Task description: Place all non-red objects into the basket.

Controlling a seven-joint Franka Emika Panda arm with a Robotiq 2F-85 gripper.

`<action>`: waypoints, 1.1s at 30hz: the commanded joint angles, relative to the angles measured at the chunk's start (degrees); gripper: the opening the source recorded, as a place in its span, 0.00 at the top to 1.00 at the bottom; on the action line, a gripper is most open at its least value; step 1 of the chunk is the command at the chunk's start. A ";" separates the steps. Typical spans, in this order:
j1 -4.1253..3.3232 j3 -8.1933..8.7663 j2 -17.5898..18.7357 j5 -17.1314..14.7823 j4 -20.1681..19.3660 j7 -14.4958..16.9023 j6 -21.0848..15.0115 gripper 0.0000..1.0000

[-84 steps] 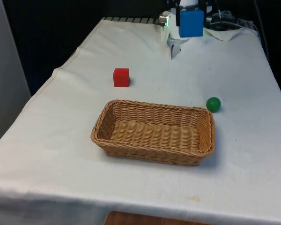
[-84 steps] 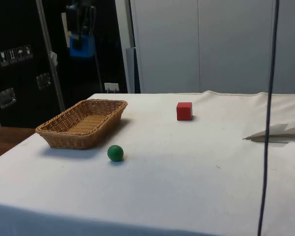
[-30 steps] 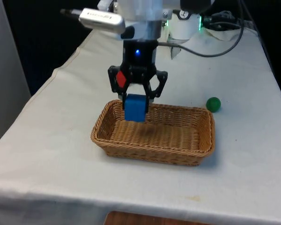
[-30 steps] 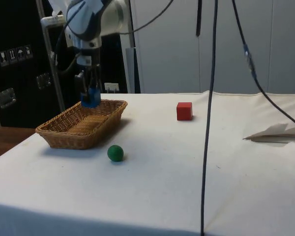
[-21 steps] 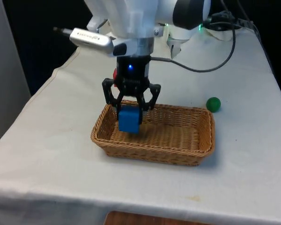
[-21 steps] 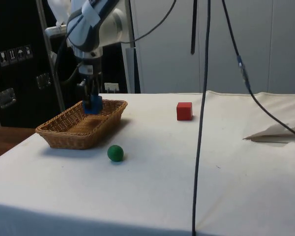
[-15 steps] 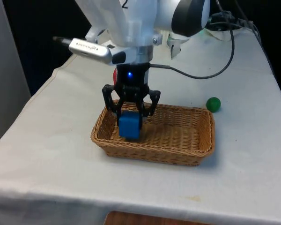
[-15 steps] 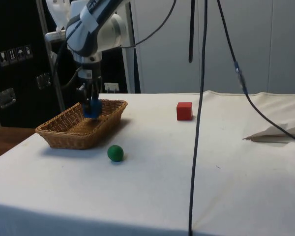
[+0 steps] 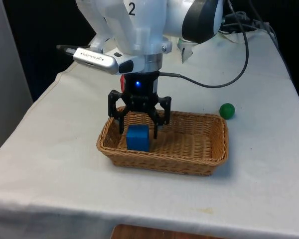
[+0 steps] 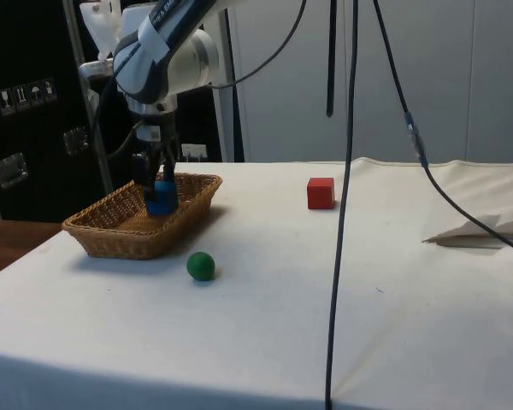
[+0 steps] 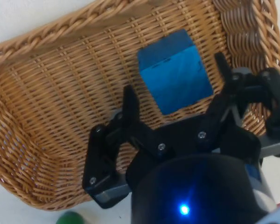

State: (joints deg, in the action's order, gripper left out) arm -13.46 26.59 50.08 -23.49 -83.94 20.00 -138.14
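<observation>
A blue cube [image 9: 137,139] [image 10: 161,200] [image 11: 175,71] lies on the floor of the wicker basket [image 9: 164,163] [image 10: 115,243] [image 11: 56,98], at the end on the front view's left. My gripper [image 9: 138,129] [image 10: 156,176] [image 11: 175,77] hangs straight over the cube, open, with a finger on each side and a gap to each face. A green ball [image 9: 227,110] [image 10: 201,266] sits on the cloth outside the basket, off its far corner on the front view's right. The red cube [image 10: 321,193] stands farther back on the cloth; in the front view the arm covers most of it.
Black cables [image 10: 342,213] hang from the arm across the side view. A crumpled white sheet [image 10: 487,231] lies near the robot's end of the table. The cloth's edge drops off well away from the basket on the front view's left.
The gripper came down into the basket with the blue cube, then opened; the cube now rests free on the basket floor.
</observation>
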 commanded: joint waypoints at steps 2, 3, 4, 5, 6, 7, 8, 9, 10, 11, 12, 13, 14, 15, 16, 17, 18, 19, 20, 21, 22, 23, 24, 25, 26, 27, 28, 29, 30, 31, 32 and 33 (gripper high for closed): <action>0.34 -0.34 0.11 -0.29 0.29 0.23 0.40 0.11; 0.34 -0.34 0.11 -0.29 0.29 0.23 0.40 0.03; 0.34 -0.34 0.11 -0.29 0.29 0.23 0.40 0.00; 0.34 -0.34 0.11 -0.29 0.29 0.23 0.40 0.00; 0.34 -0.34 0.11 -0.29 0.29 0.23 0.40 0.00; 0.34 -0.34 0.11 -0.29 0.29 0.23 0.40 0.00; 0.34 -0.34 0.11 -0.29 0.29 0.23 0.40 0.00; 0.00 0.00 0.06 0.00 0.00 0.00 0.06 0.00; 0.34 -0.29 0.00 -0.29 0.23 0.23 0.46 0.00; 0.23 -0.11 -0.40 -0.23 0.11 0.11 0.69 0.00; 0.11 0.00 -0.74 -0.23 0.06 0.06 0.86 0.00; 0.06 0.11 -1.03 -0.29 -0.06 -0.06 0.92 0.00; 0.00 0.23 -1.38 -0.29 -0.11 -0.11 1.03 0.00; -0.11 0.40 -2.01 -0.34 -0.29 -0.29 1.49 0.00; -0.17 0.40 -2.29 -0.34 -0.40 -0.34 1.66 0.00; -0.17 0.46 -2.69 -0.34 -0.52 -0.40 1.95 0.00; -0.06 0.46 -2.18 -0.17 -0.11 -0.29 1.89 0.00; -0.23 0.52 -3.09 -0.29 -0.69 -0.52 2.18 0.00; -0.23 0.57 -3.50 -0.29 -0.86 -0.57 2.29 0.00; -0.40 0.63 -4.24 -0.23 -1.32 -0.74 2.46 0.00; -0.46 0.69 -4.70 -0.23 -1.60 -0.86 2.52 0.00; -0.57 0.69 -5.10 -0.23 -1.89 -0.97 2.58 0.00; -0.63 0.69 -5.44 -0.23 -2.18 -1.09 2.64 0.00; -0.80 0.69 -6.02 -0.23 -2.58 -1.20 2.69 0.00; -0.46 0.52 -5.33 -0.17 -1.95 -0.97 2.81 0.00; -0.97 0.74 -6.53 -0.23 -3.04 -1.38 2.69 0.00; -1.09 0.74 -6.99 -0.23 -3.44 -1.49 2.69 0.00; -1.26 0.74 -7.51 -0.17 -3.90 -1.66 2.69 0.00; -1.60 0.74 -8.71 -0.11 -4.87 -2.01 2.69 0.00; -1.78 0.74 -9.17 -0.11 -5.33 -2.12 2.64 0.00; -2.01 0.74 -9.74 -0.11 -5.84 -2.29 2.64 0.00; -2.18 0.74 -10.26 -0.11 -6.30 -2.41 2.64 0.00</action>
State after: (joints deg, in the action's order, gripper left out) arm -15.30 27.10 40.16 -23.66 -89.84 17.99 -135.28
